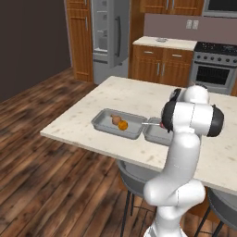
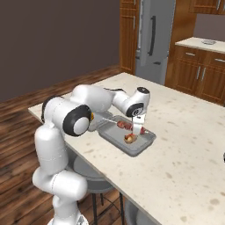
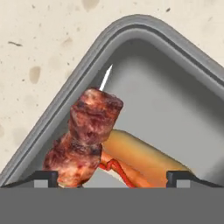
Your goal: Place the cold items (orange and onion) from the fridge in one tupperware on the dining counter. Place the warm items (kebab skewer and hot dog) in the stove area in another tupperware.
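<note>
Two grey tupperware trays sit side by side on the dining counter [image 1: 92, 99]. The left tupperware [image 1: 99, 119] holds the brown onion [image 1: 115, 119] and the orange [image 1: 122, 125]. The right tupperware [image 2: 147, 142] [image 3: 175, 87] holds the hot dog [image 3: 146, 158] [image 2: 130, 139], and the kebab skewer [image 3: 87, 135] [image 2: 124, 126] lies tilted across it, its metal tip toward the tray wall. My gripper [image 2: 138, 130] [image 3: 111, 177] hangs just above this tray, open. Its fingertips [image 3: 46, 177] stand wide apart on either side of the food, the left one close to the meat.
The stove [image 1: 215, 69] and a wooden cabinet counter [image 1: 162, 58] stand at the back, with the fridge [image 1: 110, 37] left of them. Grey stools [image 1: 134, 178] tuck under the counter's near edge. Bare counter stretches to the right of the trays [image 2: 184, 145].
</note>
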